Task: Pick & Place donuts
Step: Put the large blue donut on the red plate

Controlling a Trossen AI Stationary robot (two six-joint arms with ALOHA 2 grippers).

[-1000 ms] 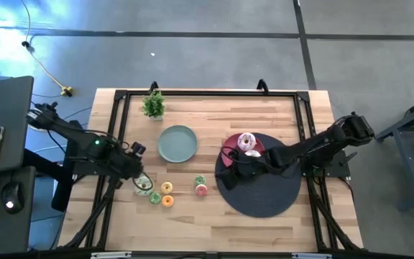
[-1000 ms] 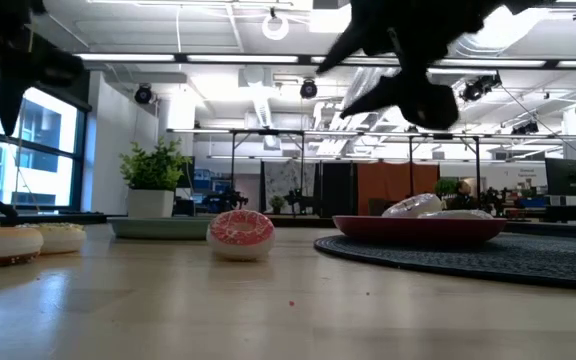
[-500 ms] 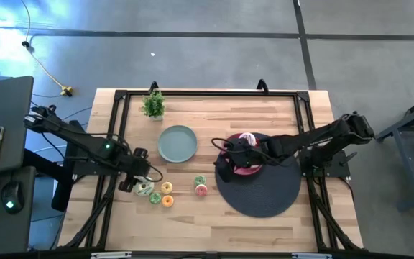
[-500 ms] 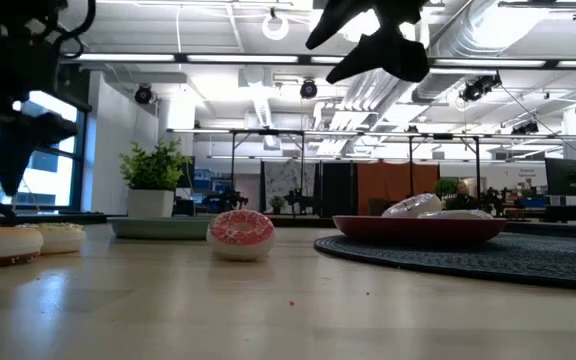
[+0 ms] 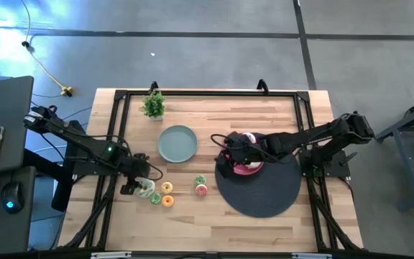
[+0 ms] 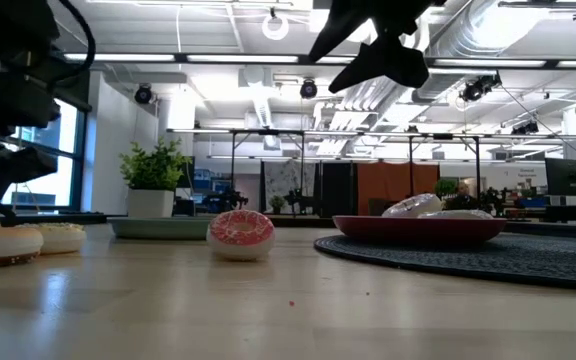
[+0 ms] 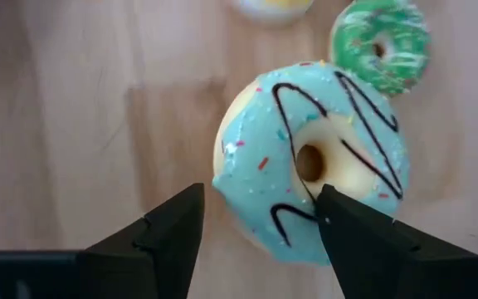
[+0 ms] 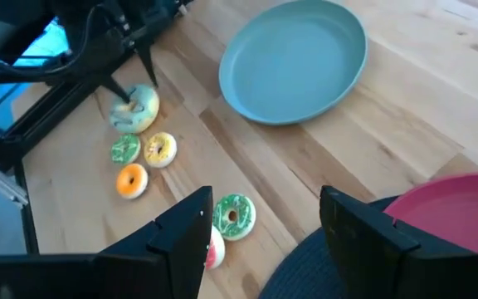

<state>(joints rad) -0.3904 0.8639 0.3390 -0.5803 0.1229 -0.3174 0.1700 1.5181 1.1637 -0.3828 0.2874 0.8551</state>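
Across the whole scene, a pale wooden slatted table (image 5: 214,115) in a black frame. On its right half, a round dark woven mat (image 5: 264,198).

Reaching in from the left edge, the dark left arm; from the right edge, the dark right arm, stretched over the mat.

Near the table's middle, a round grey-green plate (image 5: 177,143), bare. On the mat's far edge, a round pink plate (image 5: 246,170), partly covered by the right arm, with a pale-iced ring donut (image 5: 249,138) on it. At the far left corner, a small green potted plant (image 5: 153,105).

Left gripper (image 5: 136,188) low at the near-left of the table, claw spread wide, fingertips astride one side of a larger mint-iced ring donut with dark chocolate lines (image 7: 314,162); one finger overlapping the donut by its hole in the wrist view, no squeeze visible, donut lying on the wood.

Right gripper (image 5: 221,162) raised over the left rim of the pink plate, claw wide, nothing between the fingers.

Just beside the mint donut, three tiny ring donuts: tiny green donut (image 5: 154,197), tiny yellow donut (image 5: 167,188), tiny orange donut (image 5: 167,201). Between that cluster and the mat, a green-iced ring donut (image 5: 200,180) and, touching it on the near side, a pink-iced ring donut (image 5: 201,190).
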